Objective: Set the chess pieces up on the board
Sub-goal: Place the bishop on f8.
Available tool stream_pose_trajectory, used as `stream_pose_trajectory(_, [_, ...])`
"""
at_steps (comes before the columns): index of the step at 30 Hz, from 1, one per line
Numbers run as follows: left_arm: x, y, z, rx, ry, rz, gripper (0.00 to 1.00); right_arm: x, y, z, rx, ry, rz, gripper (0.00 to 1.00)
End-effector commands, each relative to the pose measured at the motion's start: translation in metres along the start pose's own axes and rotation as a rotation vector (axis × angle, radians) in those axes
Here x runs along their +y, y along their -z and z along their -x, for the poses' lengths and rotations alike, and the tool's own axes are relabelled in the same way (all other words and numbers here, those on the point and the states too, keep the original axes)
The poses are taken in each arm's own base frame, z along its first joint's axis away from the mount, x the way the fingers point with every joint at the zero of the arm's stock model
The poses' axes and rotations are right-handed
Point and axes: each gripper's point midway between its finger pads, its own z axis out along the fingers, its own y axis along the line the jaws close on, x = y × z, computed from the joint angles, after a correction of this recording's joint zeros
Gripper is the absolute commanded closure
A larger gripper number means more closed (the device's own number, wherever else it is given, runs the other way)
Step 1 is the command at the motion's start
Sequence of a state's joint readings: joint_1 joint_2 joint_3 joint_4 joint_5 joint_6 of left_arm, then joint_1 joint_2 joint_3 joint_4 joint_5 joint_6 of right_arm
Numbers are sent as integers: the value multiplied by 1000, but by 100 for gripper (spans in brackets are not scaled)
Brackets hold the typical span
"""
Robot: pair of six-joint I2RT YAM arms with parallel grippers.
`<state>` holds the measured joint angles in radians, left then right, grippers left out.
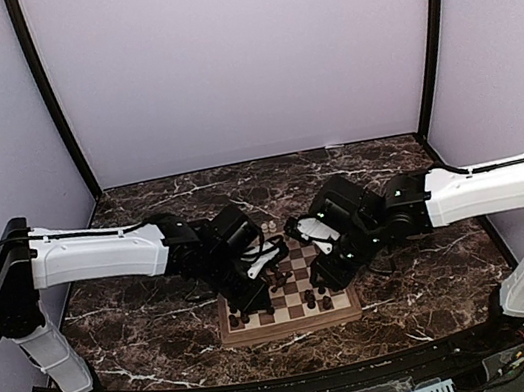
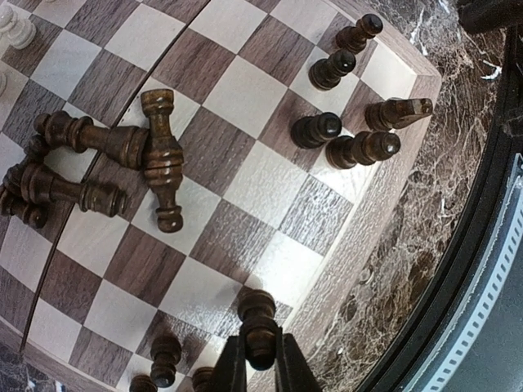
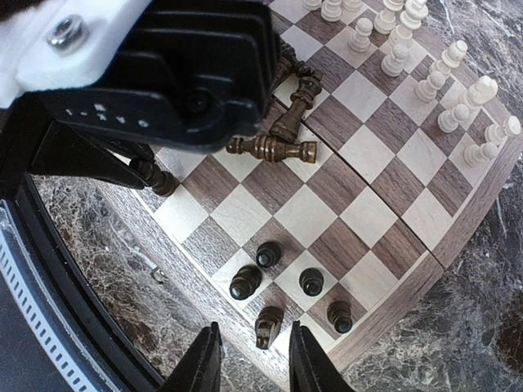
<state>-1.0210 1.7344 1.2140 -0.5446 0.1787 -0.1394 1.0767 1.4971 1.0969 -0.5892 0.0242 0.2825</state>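
Observation:
The board point(image 1: 290, 328) lies between my arms. My left gripper point(image 1: 245, 298) is shut on a dark brown piece point(image 2: 260, 322), held upright over the board's near-left corner squares; the same piece shows in the right wrist view point(image 3: 155, 175). My right gripper point(image 3: 253, 359) is open above the near-right corner, its fingers well over a dark knight point(image 3: 268, 325) and clear of it. Several dark pieces lie toppled in a heap mid-board point(image 2: 151, 151). Upright dark pieces point(image 2: 317, 128) stand near the right corner. Pale cream pieces point(image 3: 445, 90) stand along the far rows.
The board sits on a dark marble table point(image 1: 143, 329). The table's black front edge point(image 2: 482, 269) runs close to the board's near side. The left arm's black wrist point(image 3: 163, 65) hangs over the board's near-left part in the right wrist view.

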Motion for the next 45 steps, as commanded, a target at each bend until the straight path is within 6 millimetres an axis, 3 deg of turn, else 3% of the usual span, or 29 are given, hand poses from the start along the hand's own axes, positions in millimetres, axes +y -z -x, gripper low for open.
stream_pose_trajectory(1, [-6,9,-5,28,-24,-3,89,-4,0,5,-32,-16,-13,70])
stream_pose_trajectory(7, [-6,13,-17,42,-21,2,90,-3,-3,6,-30,-5,-8,70])
stream_pose_trajectory(27, [-6,8,-19,62,-34,-3,87,2,-24,-3,27,38,33,69])
stream_pose_trajectory(37, [-6,12,-16,41,-16,-2,67,8,-38,-10,84,48,64,69])
stream_pose_trajectory(45, [-9,42,0,-87,19,7,60,7,-48,-12,113,57,54,69])
